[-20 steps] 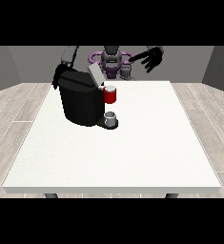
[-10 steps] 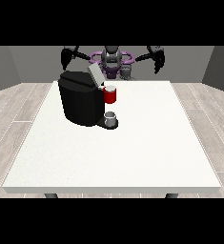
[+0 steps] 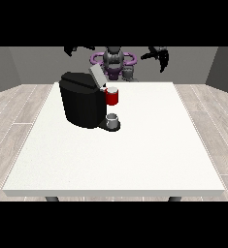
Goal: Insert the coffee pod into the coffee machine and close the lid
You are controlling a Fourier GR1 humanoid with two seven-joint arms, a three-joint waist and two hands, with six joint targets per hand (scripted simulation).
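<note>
A big white tabletop (image 3: 135, 155) fills the middle of the picture. It is flat and square, and it looks wider near the bottom of the picture than near the top. Two dark table legs (image 3: 51, 198) peek out under its front edge, one at the lower left and one at the lower right. Around the tabletop lies a floor (image 3: 16, 116) of pale grey wood planks, seen at the left and right sides. Behind, across the top of the picture, stands a plain grey wall (image 3: 33, 65), and it is darker in the upper left and upper right corners.
</note>
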